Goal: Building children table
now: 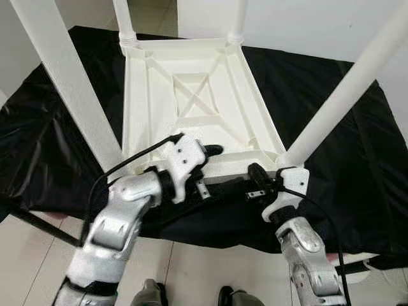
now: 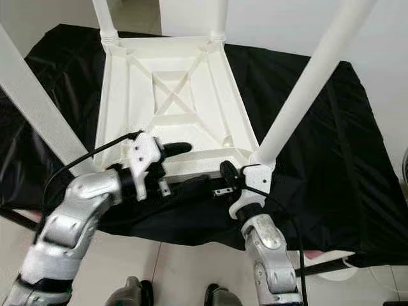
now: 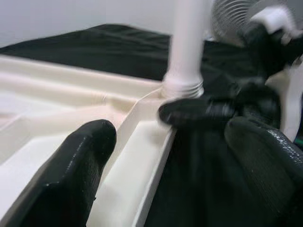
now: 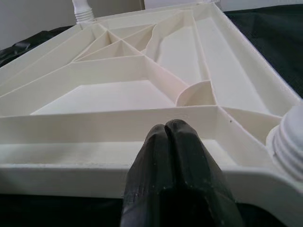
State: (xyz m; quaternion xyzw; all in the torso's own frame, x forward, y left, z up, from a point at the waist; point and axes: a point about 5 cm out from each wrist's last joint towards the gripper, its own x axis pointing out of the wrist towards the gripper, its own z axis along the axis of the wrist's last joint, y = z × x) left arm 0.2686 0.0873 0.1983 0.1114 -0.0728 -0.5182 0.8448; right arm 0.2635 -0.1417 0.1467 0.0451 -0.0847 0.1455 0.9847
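The white children's table [image 1: 197, 95] lies upside down on a black cloth [image 1: 344, 159] over the worktop, its ribbed underside facing up and four white legs [image 1: 60, 76] standing up from its corners. Both silver arms reach forward from 6 o'clock, elbows bent, to the table's near rim. The left gripper [image 1: 207, 167] sits near the rim's middle with its fingers [image 3: 71, 175] spread apart astride the rim, one inside the tabletop and one outside over the cloth. The right gripper [image 4: 176, 137] is at the 5 o'clock corner, beside the near right leg's threaded socket, its two fingers pressed together and empty, tips at the rim
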